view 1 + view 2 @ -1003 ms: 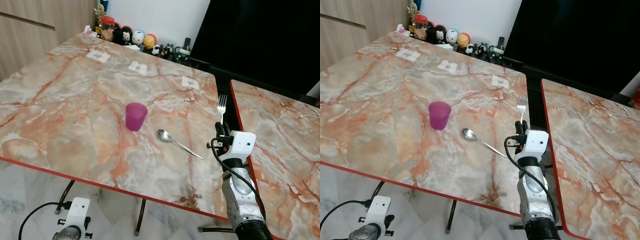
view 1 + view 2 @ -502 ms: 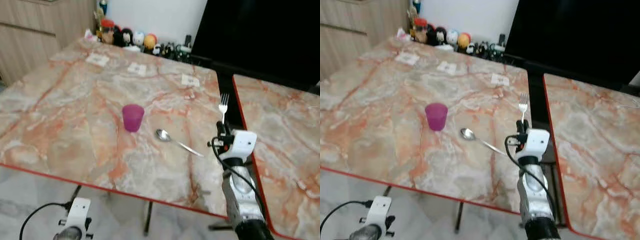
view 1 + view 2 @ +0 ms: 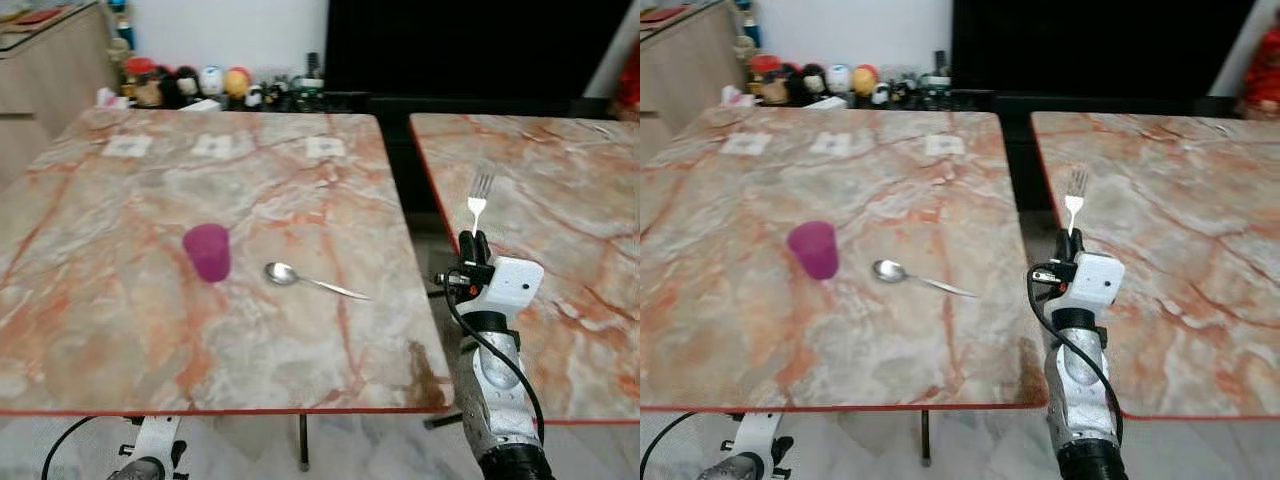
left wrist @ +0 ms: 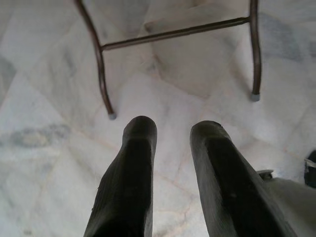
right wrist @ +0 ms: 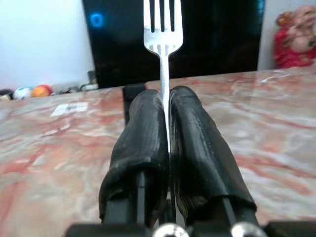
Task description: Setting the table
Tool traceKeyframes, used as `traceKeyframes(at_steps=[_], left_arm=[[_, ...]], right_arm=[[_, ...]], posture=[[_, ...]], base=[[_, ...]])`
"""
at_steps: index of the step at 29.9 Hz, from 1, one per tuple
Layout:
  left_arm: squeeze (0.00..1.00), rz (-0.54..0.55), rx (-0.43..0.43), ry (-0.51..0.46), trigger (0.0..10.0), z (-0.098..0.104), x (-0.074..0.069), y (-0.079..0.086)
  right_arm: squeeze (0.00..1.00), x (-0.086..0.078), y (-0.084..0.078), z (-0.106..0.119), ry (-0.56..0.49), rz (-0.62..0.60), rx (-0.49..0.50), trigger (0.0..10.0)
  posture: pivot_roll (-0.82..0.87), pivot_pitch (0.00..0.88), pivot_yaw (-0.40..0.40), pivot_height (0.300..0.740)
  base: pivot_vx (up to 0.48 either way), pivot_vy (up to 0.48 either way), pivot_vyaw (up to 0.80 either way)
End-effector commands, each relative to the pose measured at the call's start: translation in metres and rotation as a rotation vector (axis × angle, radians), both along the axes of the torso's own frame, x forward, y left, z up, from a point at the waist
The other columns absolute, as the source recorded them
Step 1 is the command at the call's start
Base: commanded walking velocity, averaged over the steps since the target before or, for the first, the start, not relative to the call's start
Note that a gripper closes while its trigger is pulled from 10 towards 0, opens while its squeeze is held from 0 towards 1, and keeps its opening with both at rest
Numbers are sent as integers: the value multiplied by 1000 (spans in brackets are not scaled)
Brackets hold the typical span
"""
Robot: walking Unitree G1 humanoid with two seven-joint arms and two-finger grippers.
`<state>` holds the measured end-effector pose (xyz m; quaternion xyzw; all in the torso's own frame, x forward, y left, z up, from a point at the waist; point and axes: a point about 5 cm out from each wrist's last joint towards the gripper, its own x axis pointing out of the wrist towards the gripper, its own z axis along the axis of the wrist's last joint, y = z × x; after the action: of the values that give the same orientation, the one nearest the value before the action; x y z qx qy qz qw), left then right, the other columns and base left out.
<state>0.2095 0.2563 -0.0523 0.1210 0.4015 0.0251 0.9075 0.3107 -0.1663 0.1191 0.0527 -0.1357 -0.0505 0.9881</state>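
Up close, the right gripper [image 5: 165, 106] is clenched on a slim, shiny metal fork [image 5: 163, 37], tines upright, handle pinched between two rounded black rubbery fingers [image 5: 140, 133]. From the head camera the fork [image 3: 479, 197] stands over the right-hand one of two marble-patterned tables [image 3: 120, 290] with thin red edging. On the nearer table a translucent purple cup [image 3: 207, 251] sits, and at its 3 o'clock, just beside it, lies a polished spoon [image 3: 310, 282], bowl toward the cup. Small figurines [image 3: 215, 82] line the far edge at 12 o'clock. The left gripper [image 4: 173, 133] (hanging low) has its matte fingers parted, holding nothing, above pale marble floor and dark metal table legs [image 4: 101, 74].
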Motion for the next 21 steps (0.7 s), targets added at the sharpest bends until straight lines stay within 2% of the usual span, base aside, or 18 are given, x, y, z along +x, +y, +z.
traceKeyframes(at_steps=[1, 7, 16, 21], left_arm=[[0, -18, -3, 35, 10000, -7, -8, -5], [0, -39, -2, 44, 10000, -9, -8, -13], [0, -56, -2, 49, 10000, -10, -7, -19], [0, -63, -3, 48, 10000, -10, -5, -22]], right_arm=[[0, -1, -3, 10, -33, -9, -24, 10000], [0, 0, -5, 21, -72, -24, -20, 10000], [0, -2, 1, 18, -63, -21, -7, 10000], [0, -4, -4, 20, -60, -37, -11, 10000]], posture=[[95, 0, -22, 740], [88, 0, -3, 740], [84, 0, 3, 740], [81, 0, 7, 740]], base=[[0, -368, 0], [0, -335, 0], [0, -312, 0], [0, -352, 0]])
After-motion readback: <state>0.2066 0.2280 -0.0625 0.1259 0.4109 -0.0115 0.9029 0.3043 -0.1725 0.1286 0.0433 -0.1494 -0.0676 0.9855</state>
